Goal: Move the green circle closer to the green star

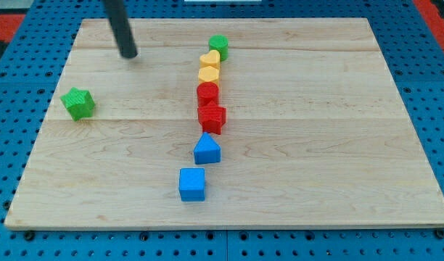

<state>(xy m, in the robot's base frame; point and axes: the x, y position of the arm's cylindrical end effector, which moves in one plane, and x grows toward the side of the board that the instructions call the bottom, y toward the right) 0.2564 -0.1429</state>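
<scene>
The task looks barely begun. The green circle sits at the 12 o'clock end of a line of blocks, touching the yellow heart, well apart from the green star at 9 o'clock on the surface. My tip, a bare rod holding nothing, is moving between them at 11 o'clock, touching neither.

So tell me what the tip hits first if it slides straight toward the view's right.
Probably the green circle block, top of the block column; my tip sits slightly lower, so it might meet the yellow heart block instead.
</scene>
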